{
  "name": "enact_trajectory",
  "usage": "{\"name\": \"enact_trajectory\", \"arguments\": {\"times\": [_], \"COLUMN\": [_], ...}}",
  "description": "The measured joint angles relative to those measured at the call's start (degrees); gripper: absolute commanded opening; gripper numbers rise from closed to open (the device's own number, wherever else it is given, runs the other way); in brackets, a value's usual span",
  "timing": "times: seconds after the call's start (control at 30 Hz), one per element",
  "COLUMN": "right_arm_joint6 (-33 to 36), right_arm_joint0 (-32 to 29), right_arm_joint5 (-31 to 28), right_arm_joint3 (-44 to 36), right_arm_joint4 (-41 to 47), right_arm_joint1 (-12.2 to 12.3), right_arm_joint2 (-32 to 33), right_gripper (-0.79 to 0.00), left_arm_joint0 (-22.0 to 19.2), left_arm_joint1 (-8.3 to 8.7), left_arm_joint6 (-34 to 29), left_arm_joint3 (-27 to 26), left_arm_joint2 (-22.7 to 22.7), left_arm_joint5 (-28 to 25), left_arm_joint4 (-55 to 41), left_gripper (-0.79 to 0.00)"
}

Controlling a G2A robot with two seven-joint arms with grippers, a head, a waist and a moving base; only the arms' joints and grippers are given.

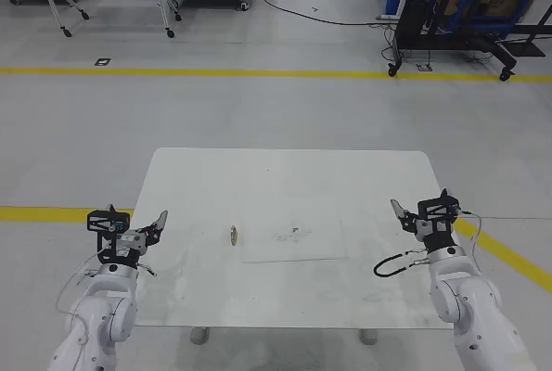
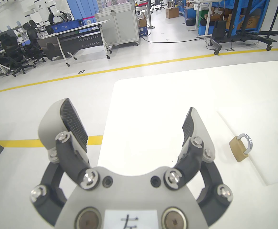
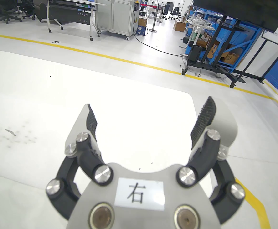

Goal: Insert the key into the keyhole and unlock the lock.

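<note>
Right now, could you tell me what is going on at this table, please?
Nothing is being handled yet. The robot's left hand and right hand hover open and empty at opposite sides of the white table. A small brass padlock with a silver shackle lies nearer the left hand, and a small silver metal key lies apart from it, toward the right.
</note>
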Motion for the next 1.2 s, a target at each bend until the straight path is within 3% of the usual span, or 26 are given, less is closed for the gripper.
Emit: {"name": "enact_trajectory", "arguments": {"times": [0.13,0.2,0.53,0.73,0.87,1.2], "right_arm_joint6": [0.5,2.1,5.8,5.3,4.4,-0.6], "right_arm_joint0": [0.6,2.8,21.2,28.2,31.4,35.7], "right_arm_joint5": [-0.6,-4.0,-39.6,-52.7,-56.1,-56.9], "right_arm_joint3": [0.3,1.6,23.3,34.1,37.6,40.8], "right_arm_joint4": [0.4,1.1,12.1,16.4,15.9,12.4], "right_arm_joint1": [0.0,-0.1,-0.4,-0.7,-1.3,-3.0], "right_arm_joint2": [-0.6,-2.6,-14.2,-17.4,-20.5,-28.1], "right_gripper": [0.000,0.000,0.000,0.000,0.000,-0.003], "left_arm_joint0": [0.0,0.0,0.0,0.0,0.0,0.0], "left_arm_joint1": [0.00,0.00,0.00,0.00,0.00,0.00], "left_arm_joint6": [0.0,0.0,0.0,0.0,0.0,0.0], "left_arm_joint3": [0.0,0.0,0.0,0.0,0.0,0.0], "left_arm_joint2": [0.0,0.0,0.0,0.0,0.0,0.0], "left_arm_joint5": [0.0,0.0,0.0,0.0,0.0,0.0], "left_arm_joint4": [0.0,0.0,0.0,0.0,0.0,0.0], "left_gripper": [0.000,0.000,0.000,0.000,0.000,0.000]}}
